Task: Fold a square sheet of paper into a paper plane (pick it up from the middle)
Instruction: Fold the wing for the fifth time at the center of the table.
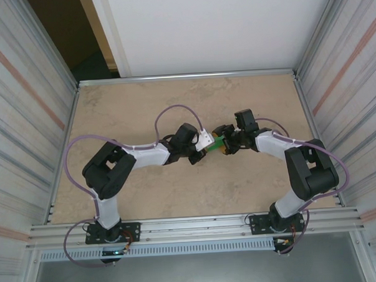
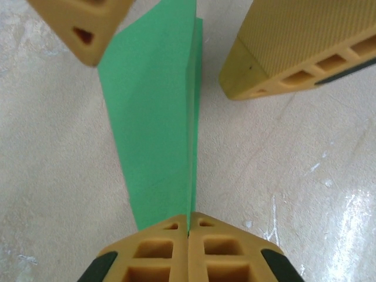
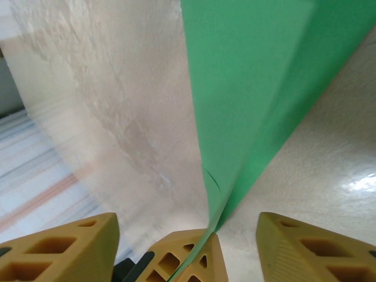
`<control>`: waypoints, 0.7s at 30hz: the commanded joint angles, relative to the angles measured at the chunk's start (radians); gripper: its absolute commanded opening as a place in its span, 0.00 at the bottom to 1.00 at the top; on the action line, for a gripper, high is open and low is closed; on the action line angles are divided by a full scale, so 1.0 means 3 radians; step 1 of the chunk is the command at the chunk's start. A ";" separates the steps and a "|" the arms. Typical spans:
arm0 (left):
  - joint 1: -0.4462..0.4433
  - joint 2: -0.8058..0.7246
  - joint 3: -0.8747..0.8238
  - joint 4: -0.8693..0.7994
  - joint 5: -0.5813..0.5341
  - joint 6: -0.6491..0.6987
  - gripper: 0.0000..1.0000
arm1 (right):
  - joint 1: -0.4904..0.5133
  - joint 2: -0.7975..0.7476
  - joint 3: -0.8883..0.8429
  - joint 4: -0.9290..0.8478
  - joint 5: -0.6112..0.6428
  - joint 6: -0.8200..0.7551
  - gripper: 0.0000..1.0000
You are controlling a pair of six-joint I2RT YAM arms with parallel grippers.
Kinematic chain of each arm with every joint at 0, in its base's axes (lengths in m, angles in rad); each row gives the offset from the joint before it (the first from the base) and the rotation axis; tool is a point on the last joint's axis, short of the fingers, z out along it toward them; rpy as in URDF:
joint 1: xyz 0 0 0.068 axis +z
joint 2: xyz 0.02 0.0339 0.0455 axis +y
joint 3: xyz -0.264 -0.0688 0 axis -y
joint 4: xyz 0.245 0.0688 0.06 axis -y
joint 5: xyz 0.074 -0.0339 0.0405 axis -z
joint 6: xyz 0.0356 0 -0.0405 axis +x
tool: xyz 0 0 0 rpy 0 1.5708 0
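Clenching the paper plane (image 2: 155,129) over the worktop (image 1: 174,104), the left fingers (image 2: 158,255) show their grip from the left wrist; the right wrist view shows the right fingers (image 3: 64,247) released, straddling it; overhead, a green sliver.

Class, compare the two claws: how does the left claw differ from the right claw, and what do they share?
The left claw is shut, fingers pressed together; the right claw is open, fingers wide apart. The left claw pinches the folded green paper; the right claw straddles that paper without clamping it. Both have yellow-orange fingers and meet at the same paper.
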 commanded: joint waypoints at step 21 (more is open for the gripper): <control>0.0402 0.0564 0.0977 -0.1176 0.1492 -0.1227 0.00 | -0.0330 -0.0443 -0.0236 -0.0206 0.0179 -0.1870 0.70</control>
